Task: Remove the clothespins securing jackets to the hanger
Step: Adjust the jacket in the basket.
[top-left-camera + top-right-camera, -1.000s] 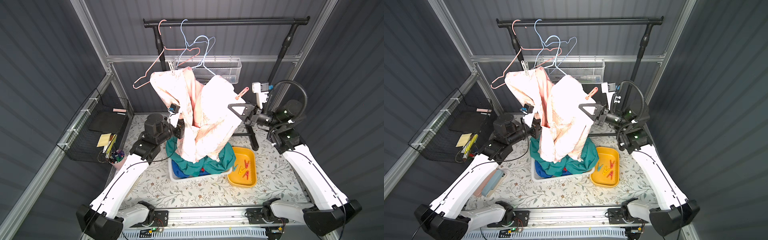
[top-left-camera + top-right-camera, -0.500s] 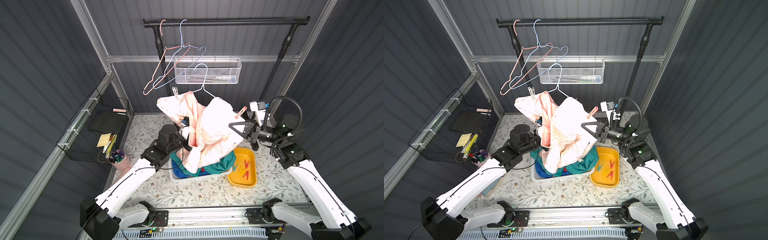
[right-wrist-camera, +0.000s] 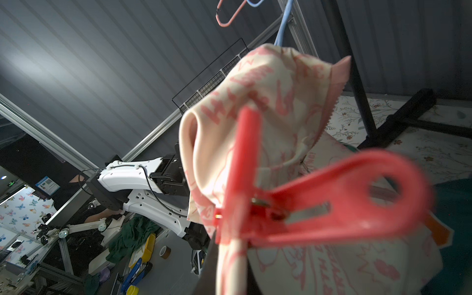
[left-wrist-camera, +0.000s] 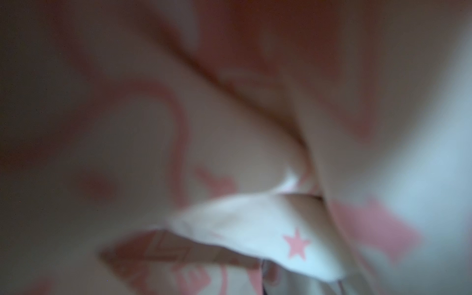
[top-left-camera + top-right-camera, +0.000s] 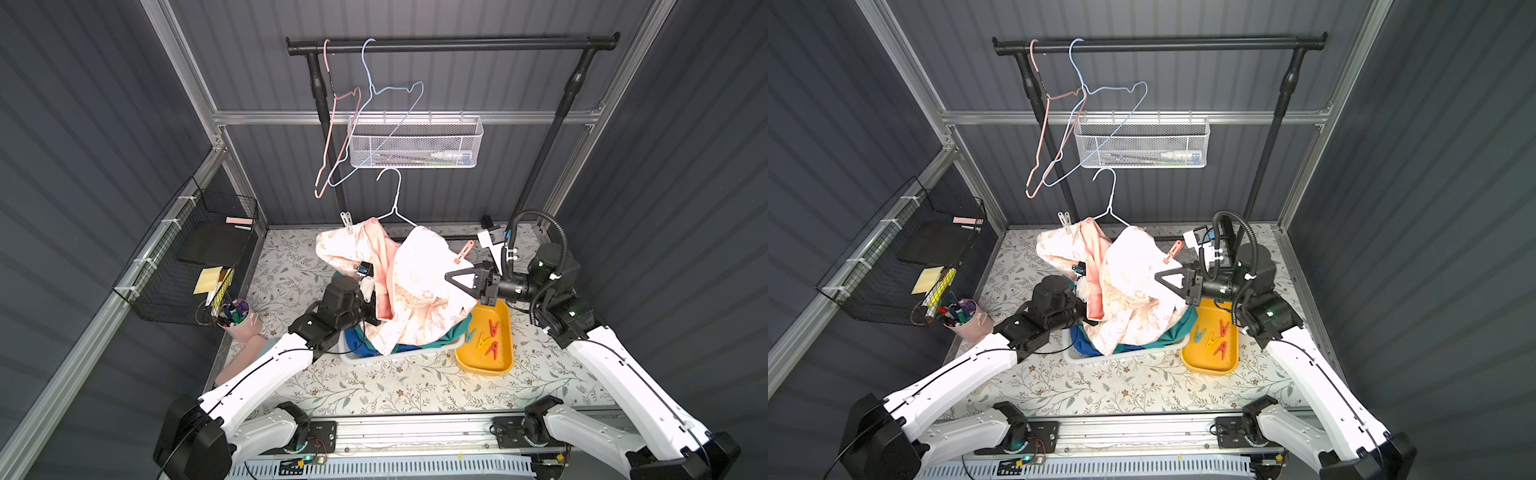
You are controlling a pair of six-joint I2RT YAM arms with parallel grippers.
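The cream jacket [image 5: 415,286] [image 5: 1133,282] with pink print hangs low over the bin on a white hanger [image 5: 397,195] [image 5: 1111,195]. A whitish-grey clothespin [image 5: 345,220] [image 5: 1064,220] clips its far shoulder. A coral clothespin [image 5: 463,251] [image 5: 1173,251] [image 3: 306,204] clips the other one. My right gripper [image 5: 448,277] [image 5: 1158,276] [image 3: 229,283] is shut on the jacket's edge just below the coral clothespin. My left gripper is buried in the jacket's front folds, shut on cloth; the left wrist view shows only blurred fabric [image 4: 229,153]. A teal jacket [image 5: 455,328] and a blue one [image 5: 357,340] lie underneath.
A white bin [image 5: 415,354] holds the lower jackets. The yellow tray [image 5: 478,365] beside it contains several loose clothespins [image 5: 492,328]. Pink [image 5: 332,137] and blue [image 5: 390,124] bare hangers hang on the black rod [image 5: 457,41]. A wire basket [image 5: 415,143] sits on the back wall.
Both arms came down and towards the front with the cream jacket and white hanger, from near the rod to just above the bin. Both grips stayed shut.
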